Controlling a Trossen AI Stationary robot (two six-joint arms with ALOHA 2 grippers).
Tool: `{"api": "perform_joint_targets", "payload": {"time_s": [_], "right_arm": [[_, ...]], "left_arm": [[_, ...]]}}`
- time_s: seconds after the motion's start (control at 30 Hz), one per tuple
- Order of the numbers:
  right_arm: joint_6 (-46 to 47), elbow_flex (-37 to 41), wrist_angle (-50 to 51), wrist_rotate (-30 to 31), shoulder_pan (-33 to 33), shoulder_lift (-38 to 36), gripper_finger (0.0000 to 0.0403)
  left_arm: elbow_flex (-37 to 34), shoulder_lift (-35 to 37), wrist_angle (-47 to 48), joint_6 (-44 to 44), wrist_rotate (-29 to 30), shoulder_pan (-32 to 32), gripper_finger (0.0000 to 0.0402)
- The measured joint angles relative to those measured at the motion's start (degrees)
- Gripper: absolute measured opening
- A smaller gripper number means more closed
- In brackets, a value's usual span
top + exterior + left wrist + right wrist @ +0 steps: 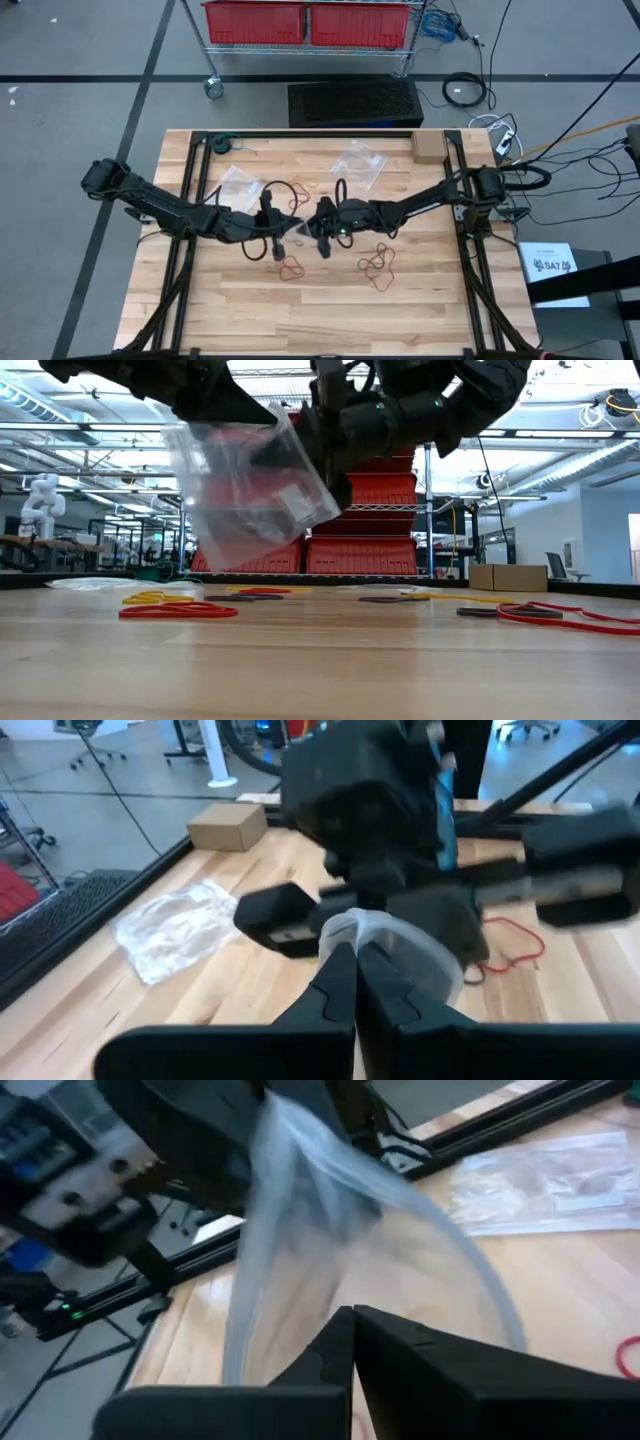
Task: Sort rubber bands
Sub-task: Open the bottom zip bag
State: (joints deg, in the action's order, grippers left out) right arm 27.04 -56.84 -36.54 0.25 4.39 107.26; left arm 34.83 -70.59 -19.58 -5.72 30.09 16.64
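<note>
Both arms are meeting over the middle of the worktop (300,310), and a clear plastic bag (245,490) is hanging in the air between them. The left gripper (352,982) is showing its fingers pressed together on the bag's upper edge, and the right gripper (352,1342) is likewise showing its fingers shut, with the bag's film draped right against them; whether they are actually pinching that film is hard to tell.

The rubber bands are lying loose on the wood around the raised bag. A red tangle (292,267) is sitting just below it in the high view, a larger red and dark cluster (379,265) is lying to the right of the bag under the right arm, and yellowish and red loops (180,606) are lying flat on the boards to the left of the bag in the low view. Two more clear bags (358,160) are resting farther back, one toward the cardboard box (428,148) and the other by the left arm.

The bands are looking very light, thin and floppy, so they are likely to sag, stretch and cling to one another when lifted. A sensible hold is probably a pinch across one strand where it is arching clear of the wood, taken at the edge of a tangle so that neighbours are not dragging along. The bag, too, is limp and slippery.
</note>
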Motion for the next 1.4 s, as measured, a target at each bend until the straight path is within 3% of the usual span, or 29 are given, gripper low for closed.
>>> {"api": "perform_joint_targets", "payload": {"time_s": [0.27, 0.53, 0.77, 1.1, 1.4], "right_arm": [[-3.68, -2.33, 0.29, -0.03, 0.6, 1.49, 0.0018], [-5.13, -6.49, 0.67, -0.57, 0.43, 4.85, 0.0148], [-4.9, -6.49, 16.54, -3.53, -0.67, -0.69, 0.0233], [-8.77, -6.43, 29.42, -3.21, -0.67, -8.86, 0.0245], [-13.18, -6.43, 37.6, 1.57, -1.33, -16.05, 0.0245]], "left_arm": [[-0.02, -0.63, -4.14, -0.02, 0.0, 0.0, 0.0], [-0.1, -0.7, -4.89, -0.31, -0.09, 0.04, 0.0], [-0.11, -0.74, -3.39, -1.15, 0.34, 0.89, 0.0], [-1.34, -0.63, -1.67, -1.5, 0.59, 1.07, 0.0], [-3.02, -0.63, -1.29, -2.11, 1.95, 1.07, 0.0]]}}
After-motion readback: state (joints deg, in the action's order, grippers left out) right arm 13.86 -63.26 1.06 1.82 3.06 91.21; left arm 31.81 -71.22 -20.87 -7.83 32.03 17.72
